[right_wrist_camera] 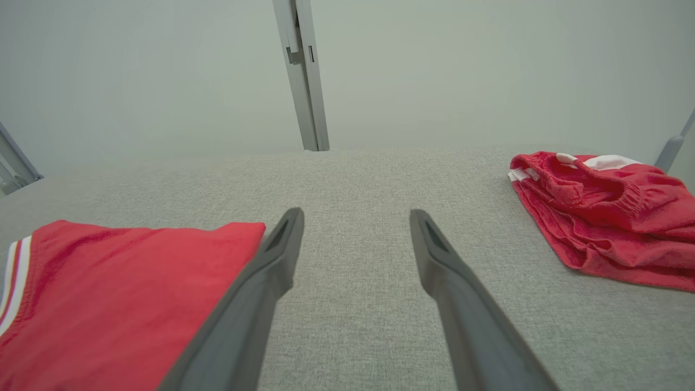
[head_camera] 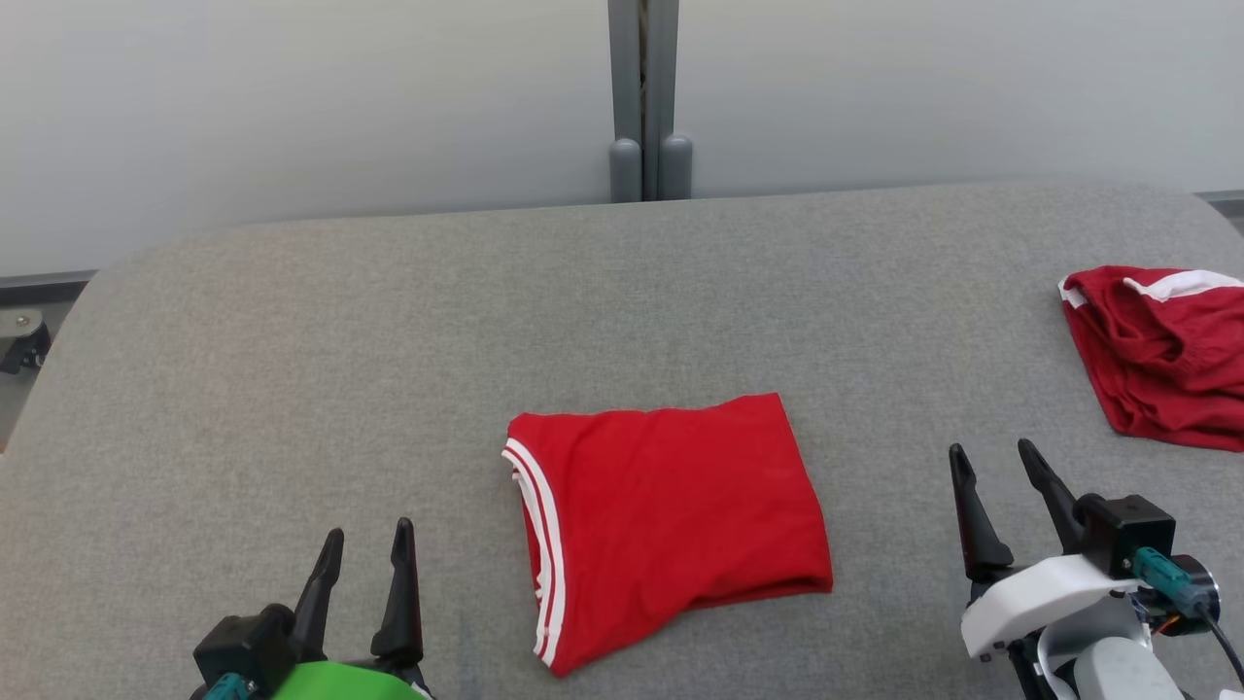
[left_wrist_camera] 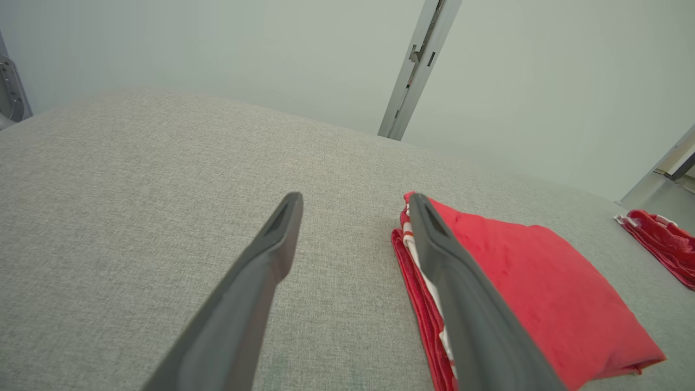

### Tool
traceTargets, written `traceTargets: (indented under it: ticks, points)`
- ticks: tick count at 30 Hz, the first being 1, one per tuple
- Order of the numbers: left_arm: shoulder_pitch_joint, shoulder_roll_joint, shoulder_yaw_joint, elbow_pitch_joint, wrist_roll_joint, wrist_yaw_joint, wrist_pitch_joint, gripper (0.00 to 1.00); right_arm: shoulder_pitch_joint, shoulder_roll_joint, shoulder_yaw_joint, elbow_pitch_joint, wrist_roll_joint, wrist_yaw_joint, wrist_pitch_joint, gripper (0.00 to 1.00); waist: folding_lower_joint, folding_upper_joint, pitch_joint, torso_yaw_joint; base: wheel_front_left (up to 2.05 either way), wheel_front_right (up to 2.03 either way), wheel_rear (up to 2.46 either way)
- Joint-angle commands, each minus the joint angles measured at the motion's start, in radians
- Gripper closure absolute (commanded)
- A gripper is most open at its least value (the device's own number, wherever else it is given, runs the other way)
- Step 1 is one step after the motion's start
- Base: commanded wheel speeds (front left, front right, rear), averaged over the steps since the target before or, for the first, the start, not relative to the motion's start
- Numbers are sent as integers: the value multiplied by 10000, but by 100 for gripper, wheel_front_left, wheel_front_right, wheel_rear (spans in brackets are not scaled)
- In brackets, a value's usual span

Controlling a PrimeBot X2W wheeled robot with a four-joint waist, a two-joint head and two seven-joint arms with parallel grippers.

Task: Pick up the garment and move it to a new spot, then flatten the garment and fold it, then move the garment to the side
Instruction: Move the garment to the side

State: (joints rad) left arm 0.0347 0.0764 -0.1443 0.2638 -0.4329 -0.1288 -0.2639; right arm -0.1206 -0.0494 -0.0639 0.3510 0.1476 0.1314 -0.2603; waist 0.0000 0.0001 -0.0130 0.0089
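A bright red garment [head_camera: 671,515] with white-striped trim lies folded into a rough square near the front middle of the grey table [head_camera: 389,321]. My left gripper [head_camera: 369,544] stands open to its left, apart from it, nothing between its fingers. My right gripper [head_camera: 991,462] stands open to the garment's right, also empty. In the left wrist view the garment [left_wrist_camera: 532,282] lies just right of the left gripper [left_wrist_camera: 355,201]. The right wrist view has the garment [right_wrist_camera: 119,293] at lower left of the right gripper [right_wrist_camera: 355,216].
A darker red garment [head_camera: 1161,355] with white trim lies bunched at the table's right edge, also in the right wrist view [right_wrist_camera: 608,212]. A grey post [head_camera: 643,97] stands against the pale wall behind the table. The table's corners are rounded.
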Motion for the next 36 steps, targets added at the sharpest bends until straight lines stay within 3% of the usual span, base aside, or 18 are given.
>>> traceTargets:
  ticks: [1,19,25,30,36]
  points:
    - [149,-29,47,-22,53,-5,-1,0,142,-28,-22,39,27,-17,-45,0,0,-1,-10,-15,0,0,0]
    - [7,-122,158,51,251,-31,-1,0,178,-29,340,-276,-10,-17,-55,0,0,-1,27,60,0,0,0]
    - [-113,-129,132,52,249,-34,-1,0,-355,-29,528,103,-490,-17,-56,0,0,-1,127,148,0,0,0]
    - [-305,-111,68,76,269,-35,-1,0,-1274,-30,915,428,-883,-17,779,0,0,-1,352,328,0,0,0]
    - [-503,-116,56,164,255,-34,-1,0,-2222,-33,1445,1062,-1309,-17,2773,0,0,-1,603,640,0,0,0]
